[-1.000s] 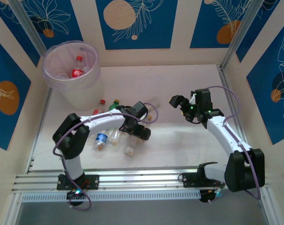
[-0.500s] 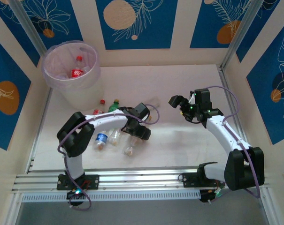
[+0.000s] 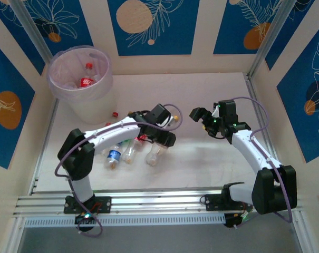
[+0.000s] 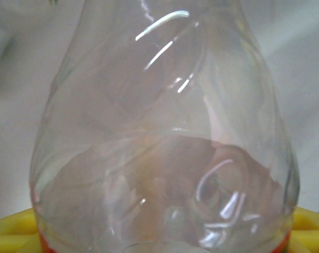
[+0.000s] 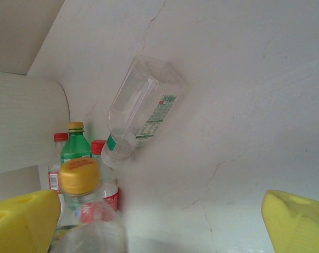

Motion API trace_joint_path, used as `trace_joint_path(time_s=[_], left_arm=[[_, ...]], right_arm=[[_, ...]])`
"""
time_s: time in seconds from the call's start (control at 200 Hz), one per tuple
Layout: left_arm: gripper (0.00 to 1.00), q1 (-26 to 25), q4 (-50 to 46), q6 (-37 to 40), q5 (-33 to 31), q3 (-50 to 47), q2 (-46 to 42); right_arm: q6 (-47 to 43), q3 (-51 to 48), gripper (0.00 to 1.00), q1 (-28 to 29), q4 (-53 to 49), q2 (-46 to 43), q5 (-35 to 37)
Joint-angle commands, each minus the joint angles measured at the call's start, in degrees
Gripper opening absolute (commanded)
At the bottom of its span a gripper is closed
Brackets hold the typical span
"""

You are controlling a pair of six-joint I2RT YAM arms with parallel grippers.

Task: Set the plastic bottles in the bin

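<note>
- My left jaws are closing on a clear bottle (image 4: 164,132), which sits between my yellow pads (image 4: 11,232).
- My right jaws gape wide and hold nothing; a yellow-capped bottle (image 5: 80,179) is near one pad.
- More bottles (image 3: 114,157) lie on the table (image 3: 201,158) beside my left jaws.
- The bin (image 3: 93,108) stands far left, with a red-labelled bottle (image 3: 87,81) inside.
</note>
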Motion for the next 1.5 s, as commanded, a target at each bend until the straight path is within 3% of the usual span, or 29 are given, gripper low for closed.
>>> trace_joint_path(time_s=[0.0,0.345,0.605,0.765,0.95,1.115,1.291,1.496], left_arm=[[0.63,-0.39,-3.13,2.11,1.15,2.87,-2.58],[0.59,2.61,-7.16,6.26,0.66,10.81,-5.7],[0.55,12.53,-7.17,9.62,2.11,20.22,-7.16],[0.51,21.32,-9.13,13.67,1.82,29.44,-7.25],[0.33,32.37,-11.72,13.69,-0.11,39.96,-6.86],[0.17,38.19,-6.84,13.69,-4.09,40.82,-9.45],[0.0,47.61,-1.74,9.79,0.18,42.01,-9.15],[0.0,54.13,6.63,9.38,1.14,39.89,-6.34]], right_arm=[[0.53,1.06,0.98,-0.16,-0.05,-0.41,-0.19],[1.3,0.26,0.98,-0.27,0.63,-0.67,-0.19],[1.6,-0.08,0.97,-0.29,0.9,-0.58,-0.67],[1.51,-0.69,0.97,-0.42,0.28,-1.6,-0.35],[1.42,-1.55,0.97,-0.76,-0.18,-2.34,-0.1],[1.68,-1.39,0.97,-1.06,0.04,-1.94,-0.61],[1.24,-0.84,0.97,-1.1,-0.71,-2.42,-0.46],[1.12,-1.92,0.97,-1.7,-1.38,-3.68,-0.44]])
